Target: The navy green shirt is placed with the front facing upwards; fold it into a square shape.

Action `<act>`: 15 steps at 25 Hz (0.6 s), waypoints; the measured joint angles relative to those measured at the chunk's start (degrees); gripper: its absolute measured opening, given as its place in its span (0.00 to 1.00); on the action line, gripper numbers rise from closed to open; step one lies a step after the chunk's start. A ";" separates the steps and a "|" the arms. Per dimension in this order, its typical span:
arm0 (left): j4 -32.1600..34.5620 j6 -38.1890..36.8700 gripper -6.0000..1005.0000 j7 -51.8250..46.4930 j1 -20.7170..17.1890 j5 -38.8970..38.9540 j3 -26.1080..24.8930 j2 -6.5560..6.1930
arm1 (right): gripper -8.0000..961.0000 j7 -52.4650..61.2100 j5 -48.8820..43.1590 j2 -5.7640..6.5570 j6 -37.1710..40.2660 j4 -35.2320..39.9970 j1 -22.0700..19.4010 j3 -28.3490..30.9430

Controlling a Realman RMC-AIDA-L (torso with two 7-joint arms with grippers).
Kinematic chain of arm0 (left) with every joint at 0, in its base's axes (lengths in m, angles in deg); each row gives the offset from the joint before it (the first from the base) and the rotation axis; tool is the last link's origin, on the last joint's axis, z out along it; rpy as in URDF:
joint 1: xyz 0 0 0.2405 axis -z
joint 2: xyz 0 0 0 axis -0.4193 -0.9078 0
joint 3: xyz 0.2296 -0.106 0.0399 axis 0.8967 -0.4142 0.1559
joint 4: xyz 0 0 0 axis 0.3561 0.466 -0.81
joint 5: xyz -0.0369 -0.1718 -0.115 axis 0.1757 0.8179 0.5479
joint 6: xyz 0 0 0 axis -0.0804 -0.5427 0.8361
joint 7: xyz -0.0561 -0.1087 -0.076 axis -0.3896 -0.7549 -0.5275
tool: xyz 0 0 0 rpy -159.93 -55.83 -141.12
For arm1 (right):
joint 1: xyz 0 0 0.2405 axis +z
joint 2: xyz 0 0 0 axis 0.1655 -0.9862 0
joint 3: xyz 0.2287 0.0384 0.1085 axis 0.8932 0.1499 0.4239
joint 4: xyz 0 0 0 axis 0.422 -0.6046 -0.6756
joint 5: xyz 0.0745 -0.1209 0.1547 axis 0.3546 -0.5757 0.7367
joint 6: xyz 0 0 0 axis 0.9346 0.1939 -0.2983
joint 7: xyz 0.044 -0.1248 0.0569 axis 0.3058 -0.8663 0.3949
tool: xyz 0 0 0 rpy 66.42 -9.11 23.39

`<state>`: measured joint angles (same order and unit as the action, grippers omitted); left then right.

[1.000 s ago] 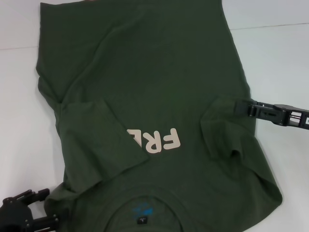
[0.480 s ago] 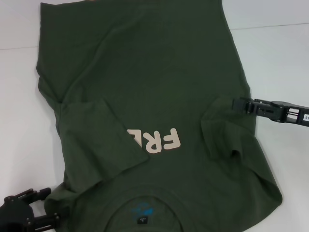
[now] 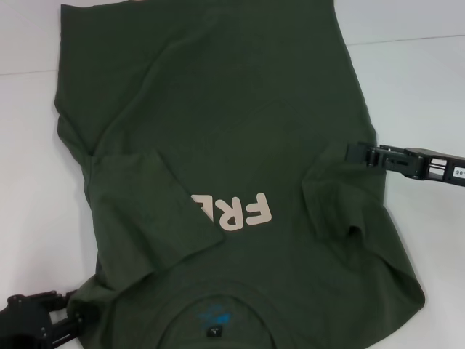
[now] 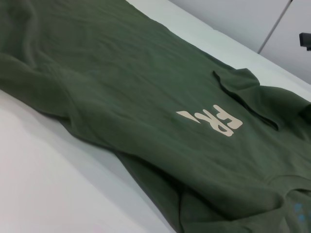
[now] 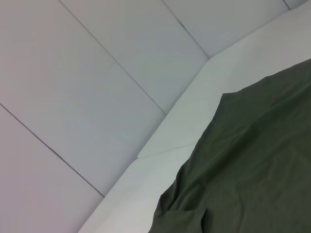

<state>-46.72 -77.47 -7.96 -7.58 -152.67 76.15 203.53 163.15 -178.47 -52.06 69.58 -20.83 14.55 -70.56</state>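
Observation:
The navy green shirt (image 3: 218,109) lies front up on the white table (image 3: 421,87), collar (image 3: 214,320) nearest me. Both sleeves are folded inward. The left sleeve (image 3: 138,211) covers part of the pale letters (image 3: 236,209), so only "FRE" shows. My right gripper (image 3: 357,154) reaches in from the right, its tip at the outer edge of the folded right sleeve (image 3: 341,196). Down at the near left corner, beside the shirt's shoulder, my left gripper (image 3: 62,314) is open and holds nothing. The left wrist view shows the shirt (image 4: 121,87) with its letters (image 4: 216,121); the right wrist view shows its hem (image 5: 252,170).
Bare white table surrounds the shirt on the left (image 3: 29,182) and right. A seam line (image 3: 407,40) crosses the tabletop at the far right. The right wrist view shows the table's far edge (image 5: 165,145) against a panelled wall (image 5: 73,73).
My right gripper has shifted slightly farther away along the shirt's right edge. The left gripper has stayed at the near left corner. The shirt has not moved.

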 joint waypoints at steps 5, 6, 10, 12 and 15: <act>-0.04 0.29 0.40 -0.44 0.10 -0.29 -0.22 -0.04 | 0.74 0.01 0.00 0.02 0.11 0.00 0.22 0.00; -0.04 0.33 0.37 -0.50 0.12 -0.32 -0.19 -0.04 | 0.74 0.01 0.00 0.02 0.11 0.00 0.22 0.00; -0.04 0.19 0.22 -0.78 0.52 -0.52 -0.03 -0.11 | 0.74 0.01 0.00 0.00 -0.01 0.00 0.22 0.00; -0.04 -0.12 0.16 -0.85 0.63 -0.51 0.00 -0.17 | 0.74 0.01 0.00 0.00 0.05 0.00 0.20 0.00; -0.04 -0.33 0.11 -0.86 0.81 -0.37 0.00 -0.28 | 0.74 -0.18 0.00 -0.07 0.11 0.00 0.05 -0.01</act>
<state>-46.75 -77.80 -8.82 -6.77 -153.03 76.15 203.25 162.97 -178.47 -52.13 69.69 -20.83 14.60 -70.56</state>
